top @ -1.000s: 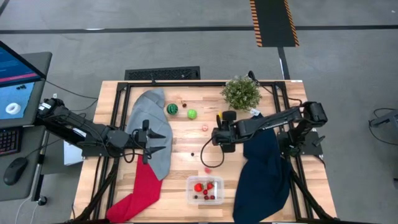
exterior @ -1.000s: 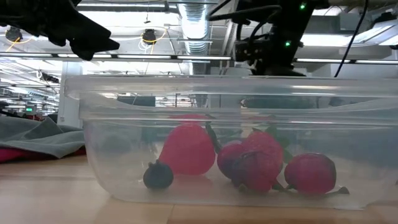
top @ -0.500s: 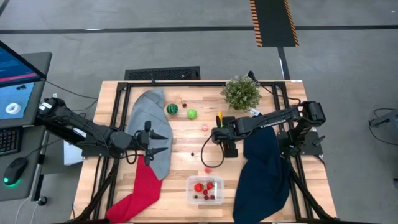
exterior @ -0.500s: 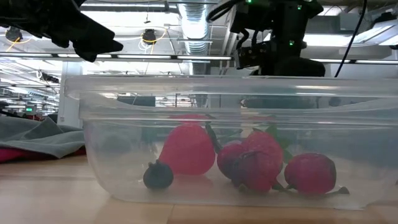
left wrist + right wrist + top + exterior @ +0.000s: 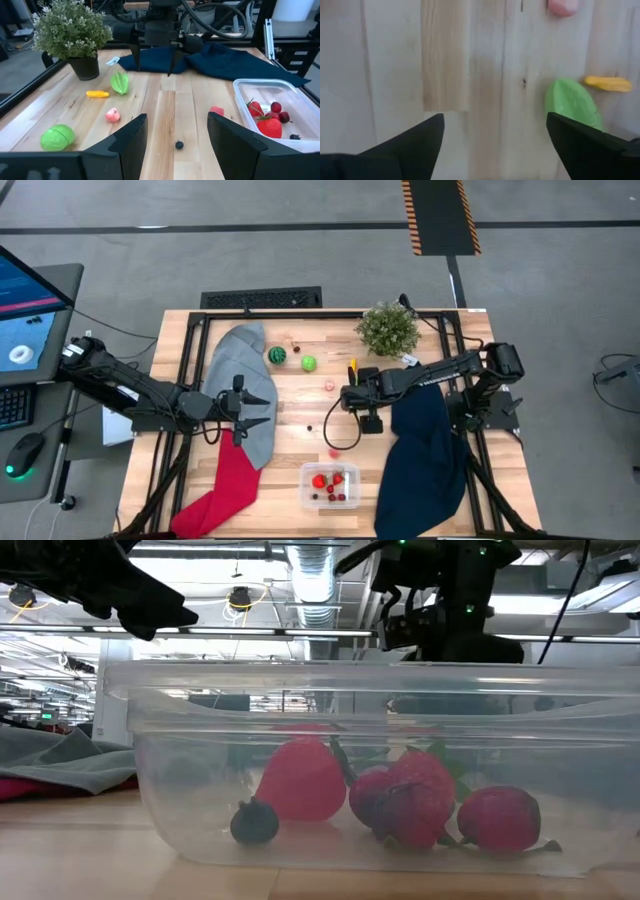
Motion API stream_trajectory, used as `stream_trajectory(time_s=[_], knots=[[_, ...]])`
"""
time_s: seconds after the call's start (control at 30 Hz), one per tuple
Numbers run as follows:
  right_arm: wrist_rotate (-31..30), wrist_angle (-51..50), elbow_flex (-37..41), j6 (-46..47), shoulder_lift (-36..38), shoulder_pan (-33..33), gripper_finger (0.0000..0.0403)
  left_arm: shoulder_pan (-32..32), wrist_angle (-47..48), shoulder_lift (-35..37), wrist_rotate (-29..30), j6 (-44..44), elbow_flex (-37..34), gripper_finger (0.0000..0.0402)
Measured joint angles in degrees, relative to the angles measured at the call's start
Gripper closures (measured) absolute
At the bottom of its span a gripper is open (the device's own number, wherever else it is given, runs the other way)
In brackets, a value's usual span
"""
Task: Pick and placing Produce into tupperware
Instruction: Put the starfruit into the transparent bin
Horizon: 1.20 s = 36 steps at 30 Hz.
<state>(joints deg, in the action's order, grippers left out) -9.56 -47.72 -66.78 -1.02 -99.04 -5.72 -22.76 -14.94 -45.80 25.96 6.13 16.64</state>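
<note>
The clear tupperware (image 5: pixel 330 485) stands near the table's front edge and holds red berries (image 5: pixel 400 802) and a dark blueberry (image 5: pixel 254 822). Loose produce lies on the wood: a striped melon ball (image 5: pixel 276 355), a green ball (image 5: pixel 309 363), a pink piece (image 5: pixel 113 115), a yellow piece (image 5: pixel 97 93), a green leaf-shaped piece (image 5: pixel 120 82), a red piece (image 5: pixel 216 110) and a blueberry (image 5: pixel 179 145). My right gripper (image 5: pixel 345 398) hangs open over bare wood at mid-table, beside the green piece (image 5: pixel 570 102). My left gripper (image 5: pixel 262 408) stands open over the grey cloth's edge.
A potted plant (image 5: pixel 388 328) stands at the far edge. A grey cloth (image 5: pixel 248 395) over a red one (image 5: pixel 228 480) lies on the left. A dark blue cloth (image 5: pixel 425 460) lies on the right. Bare wood shows between the grippers and the container.
My right gripper has shifted slightly toward the table's front edge and turned about its wrist.
</note>
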Motion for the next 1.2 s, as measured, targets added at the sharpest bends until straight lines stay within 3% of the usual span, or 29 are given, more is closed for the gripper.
stream_trajectory(time_s=[0.37, 0.67, 0.77, 0.9, 1.03, 1.2], knots=[[0.7, 0.8, 0.0, 1.6, 0.0, -6.0, 0.0014, 0.0, 0.0, 0.0, 0.1, -0.5, 0.0, 0.0203], [0.3, 9.0, 0.0, 21.0, 0.0, -8.5, 0.0014, 0.0, 0.0, 0.0, 0.3, -0.5, 0.0, 0.0203], [0.3, 11.5, 0.0, 23.6, 0.0, -8.5, 0.0014, 0.0, 0.0, 0.0, 0.3, -0.5, 0.0, 0.0203], [-1.0, 11.0, 0.0, 21.1, 0.0, -7.8, 0.0015, 0.0, 0.0, 0.0, 0.3, -0.2, 0.0, 0.0203], [-5.9, 6.6, 0.0, 9.0, 0.0, -6.7, 0.0015, 0.0, -0.1, 0.0, 0.3, -0.7, 0.0, 0.0203], [-9.9, 4.5, 1.7, 7.4, 0.0, -4.8, 0.0015, 0.0, 0.0, 0.0, 0.3, -0.8, 0.0, 0.0203]])
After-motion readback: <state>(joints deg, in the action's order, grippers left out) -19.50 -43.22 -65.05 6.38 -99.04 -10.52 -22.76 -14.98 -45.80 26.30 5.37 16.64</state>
